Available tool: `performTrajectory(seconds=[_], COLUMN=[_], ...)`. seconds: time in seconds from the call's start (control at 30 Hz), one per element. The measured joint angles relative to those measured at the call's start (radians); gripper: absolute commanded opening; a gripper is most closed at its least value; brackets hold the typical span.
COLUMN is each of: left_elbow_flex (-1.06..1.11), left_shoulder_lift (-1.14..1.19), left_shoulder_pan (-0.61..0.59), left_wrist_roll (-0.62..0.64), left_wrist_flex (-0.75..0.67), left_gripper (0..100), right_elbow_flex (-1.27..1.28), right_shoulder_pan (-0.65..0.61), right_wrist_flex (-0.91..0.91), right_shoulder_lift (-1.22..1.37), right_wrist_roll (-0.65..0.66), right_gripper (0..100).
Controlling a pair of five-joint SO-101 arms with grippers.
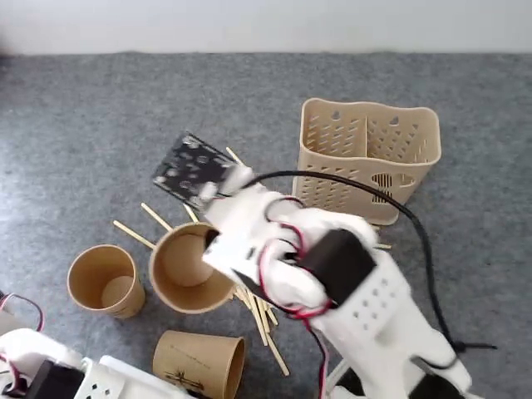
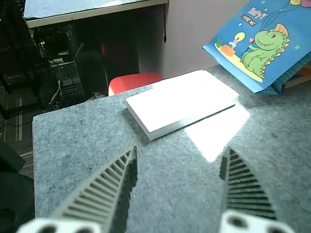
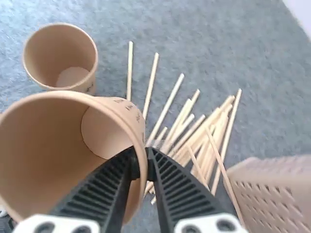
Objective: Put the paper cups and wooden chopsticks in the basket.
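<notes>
right end effector (image 3: 141, 151) grips a paper cup (image 3: 48, 145) by its rim; left end effector (image 2: 181, 153) spread wide, holding nothing.

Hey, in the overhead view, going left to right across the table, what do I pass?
First the upright paper cup → the tilted paper cup, pinched at its rim by the right claw → the basket. The cup lying on its side and the wooden chopsticks overlap these, so they're left out.

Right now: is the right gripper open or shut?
Shut. The right gripper pinches the rim of the tilted brown paper cup, with one finger inside the wall and one outside.
</notes>
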Motion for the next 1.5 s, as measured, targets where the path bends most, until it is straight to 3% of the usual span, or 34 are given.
performTrajectory(seconds=[0.37, 0.73, 1.3, 1.37, 1.5], left_elbow_flex=[0.002, 0.018, 0.034, 0.035, 0.044], left_shoulder_lift=[0.002, -0.003, 0.003, 0.003, 0.003], left_shoulder_pan=[0.0, 0.0, 0.0, 0.0, 0.0], left_wrist_roll=[0.034, 0.037, 0.037, 0.037, 0.037], left_wrist_flex=[0.041, 0.041, 0.041, 0.041, 0.041], left_gripper=[27, 27, 27, 27, 27], right_elbow_flex=[-0.038, -0.038, 0.011, 0.011, 0.011], right_shoulder_pan=[-0.172, -0.25, -0.259, -0.255, -0.226], right_wrist_flex=[-0.155, -0.302, -0.442, -0.46, -0.466], right_shoulder_lift=[0.103, 0.265, 0.381, 0.381, 0.381], right_wrist_roll=[0.0, 0.0, 0.043, 0.043, 0.043], right_gripper=[0.9, 0.9, 1.7, 4.2, 19.0])
